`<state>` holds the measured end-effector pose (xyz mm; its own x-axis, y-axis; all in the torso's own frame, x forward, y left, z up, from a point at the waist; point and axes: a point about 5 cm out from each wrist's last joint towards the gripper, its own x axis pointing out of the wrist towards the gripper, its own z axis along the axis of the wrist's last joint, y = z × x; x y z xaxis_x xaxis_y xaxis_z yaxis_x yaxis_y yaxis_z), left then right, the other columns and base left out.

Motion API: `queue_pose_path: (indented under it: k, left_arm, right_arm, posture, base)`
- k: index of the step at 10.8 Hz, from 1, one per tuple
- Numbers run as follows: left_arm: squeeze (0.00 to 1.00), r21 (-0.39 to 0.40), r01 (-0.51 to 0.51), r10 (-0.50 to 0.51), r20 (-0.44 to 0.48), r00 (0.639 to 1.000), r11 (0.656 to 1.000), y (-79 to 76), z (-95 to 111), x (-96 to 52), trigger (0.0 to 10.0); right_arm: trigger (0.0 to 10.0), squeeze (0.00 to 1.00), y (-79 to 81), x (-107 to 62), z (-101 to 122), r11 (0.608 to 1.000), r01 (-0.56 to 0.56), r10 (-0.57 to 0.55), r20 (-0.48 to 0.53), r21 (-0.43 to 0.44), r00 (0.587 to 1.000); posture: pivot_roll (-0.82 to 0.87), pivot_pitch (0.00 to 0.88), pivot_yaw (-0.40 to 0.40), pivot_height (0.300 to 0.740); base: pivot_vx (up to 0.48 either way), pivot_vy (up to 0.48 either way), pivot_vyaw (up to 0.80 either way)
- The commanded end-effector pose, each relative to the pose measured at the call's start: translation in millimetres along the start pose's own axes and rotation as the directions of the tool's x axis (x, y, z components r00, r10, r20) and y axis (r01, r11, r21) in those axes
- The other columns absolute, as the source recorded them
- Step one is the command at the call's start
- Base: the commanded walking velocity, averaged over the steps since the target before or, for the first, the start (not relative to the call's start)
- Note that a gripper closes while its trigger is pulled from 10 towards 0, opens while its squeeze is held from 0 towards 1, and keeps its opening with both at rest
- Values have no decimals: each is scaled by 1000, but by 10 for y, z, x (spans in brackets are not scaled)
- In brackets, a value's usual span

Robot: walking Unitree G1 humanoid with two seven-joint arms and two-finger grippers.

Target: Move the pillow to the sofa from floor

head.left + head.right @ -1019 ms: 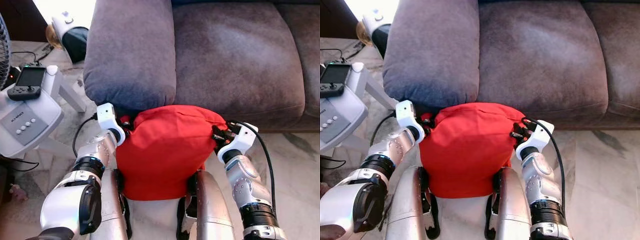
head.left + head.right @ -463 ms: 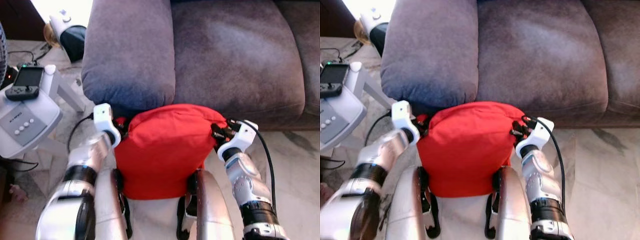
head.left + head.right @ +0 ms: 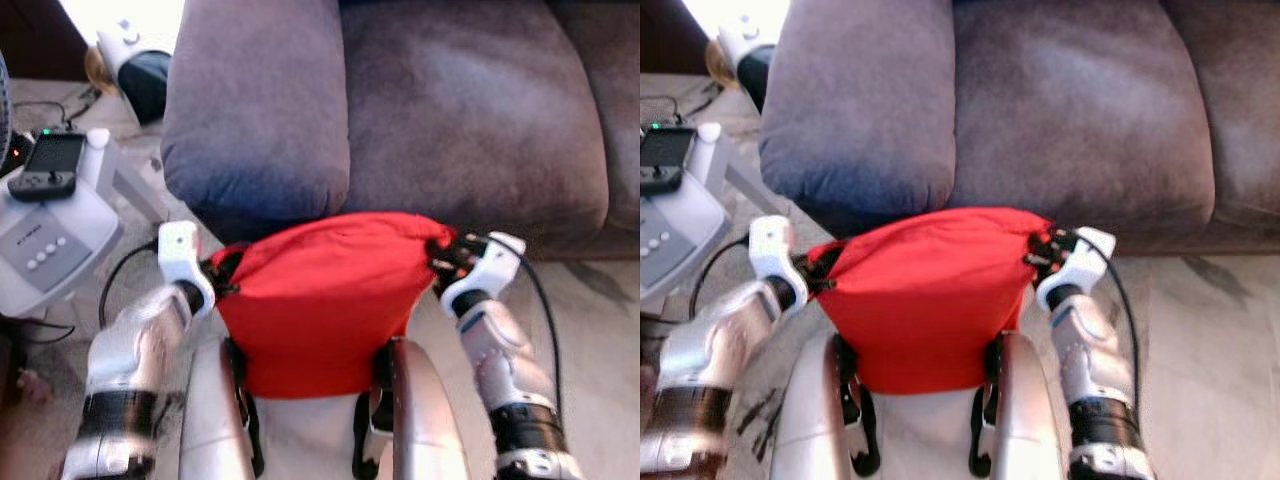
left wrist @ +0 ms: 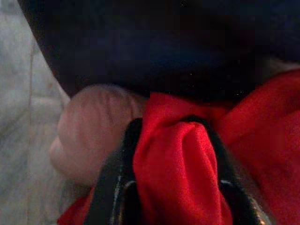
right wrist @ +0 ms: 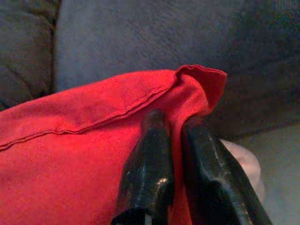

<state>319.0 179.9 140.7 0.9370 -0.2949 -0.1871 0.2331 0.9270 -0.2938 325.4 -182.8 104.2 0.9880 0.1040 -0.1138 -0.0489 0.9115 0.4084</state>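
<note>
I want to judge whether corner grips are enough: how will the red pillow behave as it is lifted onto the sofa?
The red pillow looks soft: its cloth bunches between the left gripper fingers, so it will probably sag between corners. It seems light for its bulk. The right gripper pinches a fold of cloth at the corner, which might slip.

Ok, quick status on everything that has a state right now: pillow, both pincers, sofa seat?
Red pillow: still on the floor, stretched between both pincers, below the sofa's front edge.
Left pincer: shut on a bunched pillow corner.
Right pincer: shut on the opposite pillow corner.
Sofa: seat cushions bare.
</note>
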Motion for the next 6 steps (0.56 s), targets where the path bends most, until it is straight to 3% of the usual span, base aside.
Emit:
queue_pose_path:
  k: [1, 2, 4, 6]
  left_arm:
    - [0, 81, -12, -4, 199, 980, 997, -107, 261, -101, 3961]
    - [0, 121, -66, 32, 264, 964, 990, -165, 318, -110, 10000]
    - [0, 284, -144, 27, 379, 925, 948, -342, 426, -129, 10000]
    - [0, 450, -98, -111, 415, 903, 888, -679, 440, -220, 10000]
  right_arm:
    - [10000, 0, -21, -77, 104, 996, 23, -17, 64, -90, 998]
    - [10000, 0, 82, -117, 235, 987, 14, 8, 143, -158, 990]
    - [10000, 0, 302, -243, 322, 976, -21, 71, 226, -217, 972]
    - [10000, 0, 483, -344, 301, 967, -42, 106, 245, -250, 964]
  posture:
    - [71, 280, -35, 572]
    - [68, 255, -29, 572]
    - [66, 226, -15, 572]
    - [67, 207, -4, 572]
  base:
    - [0, 0, 0]
    - [0, 0, 0]
    - [0, 0, 0]
    - [0, 0, 0]
